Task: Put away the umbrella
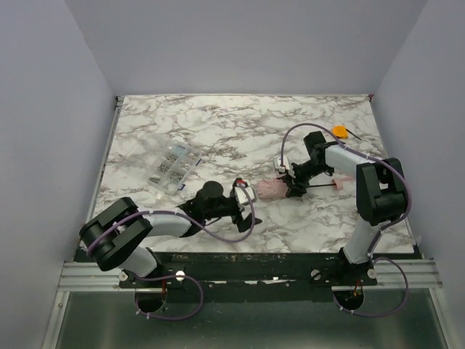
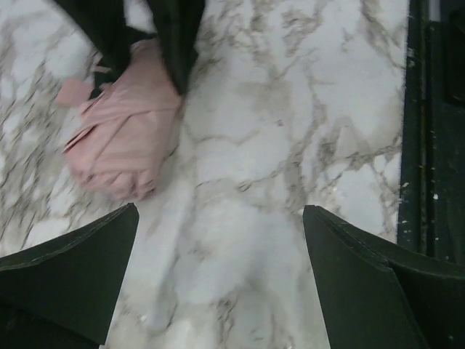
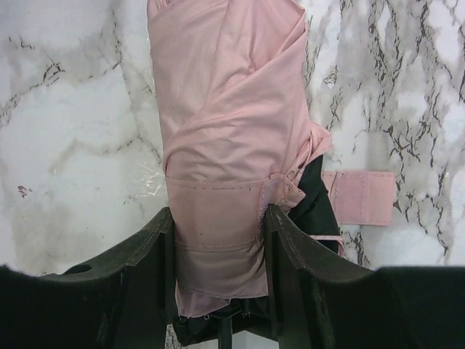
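So you're mid-tidy on the umbrella (image 3: 225,145) right now. It's lying on the counter (image 1: 218,123) a bit right of centre, canopy rolled into a pale pink bundle. Your right tool (image 3: 218,218) is pinching that bundle across its width, one finger on each side of the fabric. Your left tool (image 2: 219,211) is spread wide and holding nothing. It hovers near the bundle's free end, not touching it.

The catch is the strap tab (image 3: 360,196). It lies flat on the counter just beside the bundle, not wrapped around anything, so I'd say the roll isn't secured yet. From the top view a thin shaft (image 1: 323,186) pokes out to the right of the grip, so it may not be fully collapsed either. Hard to be sure at that size.

My guess for the next move is to keep the right pinch firm so the folds don't spring loose. Then bring the left tool in for that tab and pull it around the roll. The fabric looks thin and slippery, so go for the tab itself rather than the canopy.

The counter is white marble-look with grey veining, boxed in by plain pale walls (image 1: 58,109). A clear packet of small metal parts (image 1: 171,166) sits well off to the left, and a small orange object (image 1: 339,131) sits near the far right corner. Neither is in your way.
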